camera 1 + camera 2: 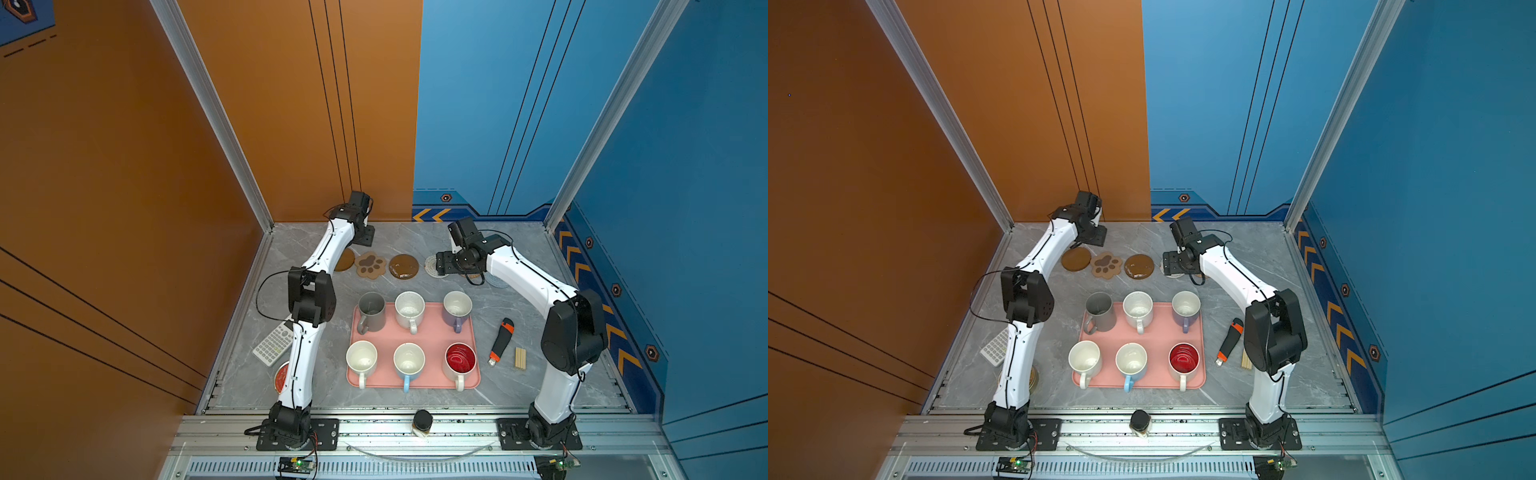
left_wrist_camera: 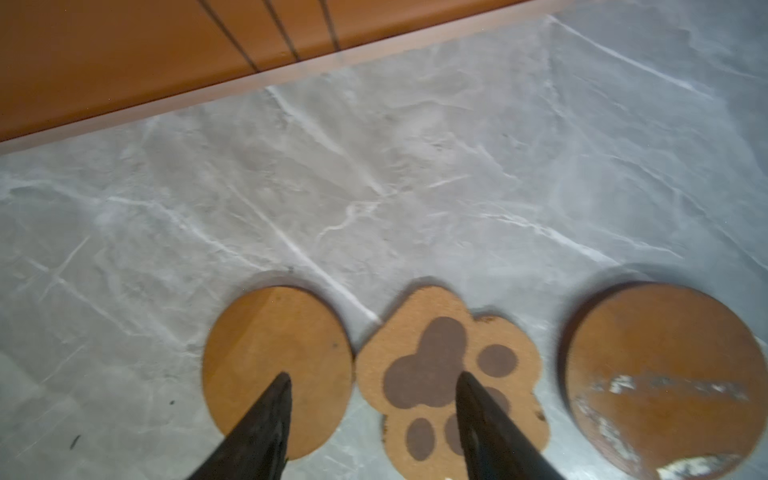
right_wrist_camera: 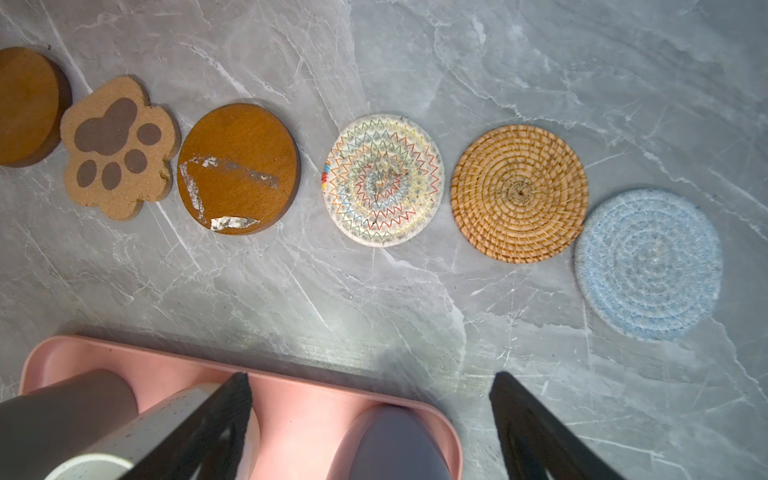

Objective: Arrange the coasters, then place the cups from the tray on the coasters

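A grey marbled desk (image 1: 498, 392) carried a far row of six coasters (image 3: 383, 179), a pink tray (image 1: 432, 336) mid-desk, a calculator (image 1: 273, 344) and red-topped tin (image 1: 281, 377) at left, and a box cutter (image 1: 500, 340) and small wooden block (image 1: 520, 358) at right.

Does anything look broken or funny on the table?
Yes. The brown round coaster between the paw coaster and the white woven coaster has ragged whitish patches, as if its top has peeled. Nothing looks spilled.

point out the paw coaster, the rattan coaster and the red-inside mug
paw coaster (image 1: 370, 264): a top view, its middle
rattan coaster (image 3: 519, 193): right wrist view, its woven centre
red-inside mug (image 1: 460, 358): a top view, its red inner floor
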Available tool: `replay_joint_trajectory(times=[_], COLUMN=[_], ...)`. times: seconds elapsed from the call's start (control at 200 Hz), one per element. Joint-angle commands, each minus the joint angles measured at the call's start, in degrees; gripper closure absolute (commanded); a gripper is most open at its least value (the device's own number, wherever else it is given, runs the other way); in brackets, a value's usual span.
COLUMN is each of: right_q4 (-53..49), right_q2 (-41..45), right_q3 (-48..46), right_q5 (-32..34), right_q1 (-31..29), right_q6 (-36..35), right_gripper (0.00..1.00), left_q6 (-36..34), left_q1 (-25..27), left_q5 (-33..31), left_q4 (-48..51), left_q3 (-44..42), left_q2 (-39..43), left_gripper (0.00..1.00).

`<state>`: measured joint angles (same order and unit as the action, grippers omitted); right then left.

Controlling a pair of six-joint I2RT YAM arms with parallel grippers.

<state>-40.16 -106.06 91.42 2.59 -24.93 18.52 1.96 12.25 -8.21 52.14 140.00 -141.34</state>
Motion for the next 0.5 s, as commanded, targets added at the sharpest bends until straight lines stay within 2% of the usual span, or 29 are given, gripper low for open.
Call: replay_joint_trajectory(times=[0.0, 0.245, 0.391, 0.496], right_q4=[0.7, 0.7, 0.7, 0.7], right_q2=[2.3, 2.3, 2.5, 2.2], right_q3=[-0.9, -1.4, -2.2, -2.6], right_q5=[-0.4, -0.3, 0.0, 0.1], right_q1=[0.5, 0.4, 0.5, 0.6], right_q6=[1.4, 1.8, 2.1, 2.5], right_gripper=[0.11, 0.11, 0.12, 0.12], left_q6=[0.3, 3.3, 4.4, 5.2], left_q1=[-2.3, -5.3, -5.7, -5.7], left_q5=[-2.3, -2.6, -1.6, -1.2], left_q4=[1.1, 1.0, 0.9, -0.2], left_q3=[2.0, 7.2, 12.3, 12.8], left_q2=[-0.9, -6.2, -10.3, -12.1], left_gripper=[0.35, 0.36, 0.35, 0.36])
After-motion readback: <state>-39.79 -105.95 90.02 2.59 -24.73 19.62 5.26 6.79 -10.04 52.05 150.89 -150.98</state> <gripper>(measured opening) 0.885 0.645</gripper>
